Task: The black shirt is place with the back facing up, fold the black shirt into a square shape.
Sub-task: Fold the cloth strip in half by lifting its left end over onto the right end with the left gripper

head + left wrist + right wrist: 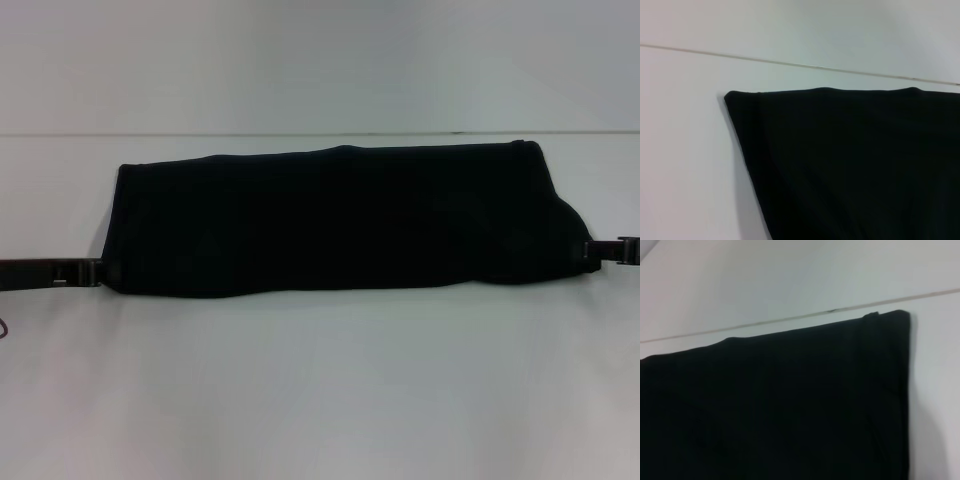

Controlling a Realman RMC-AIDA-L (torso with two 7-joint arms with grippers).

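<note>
Neither pair of jaws can be read clearly: each gripper meets the cloth at a lower corner, and whether the jaws pinch the fabric or merely touch it cannot be told. In the head view the left gripper (97, 272) comes in flat from the left edge of the frame, its tip against the lower left corner of the black shirt (335, 220). The right gripper (592, 250) comes in from the right edge, its tip against the shirt's lower right corner, a little higher in the frame than its partner.

Between them the shirt lies as a long horizontal band across the middle of the frame on the white table (320, 390), its upper edge nearly straight, its lower edge slightly wavy. A thin seam line (100, 134) crosses the table just above the shirt. Both wrist views show only a far corner of the shirt (850, 165) (780, 405) lying flat on the white surface, with the same seam behind it.
</note>
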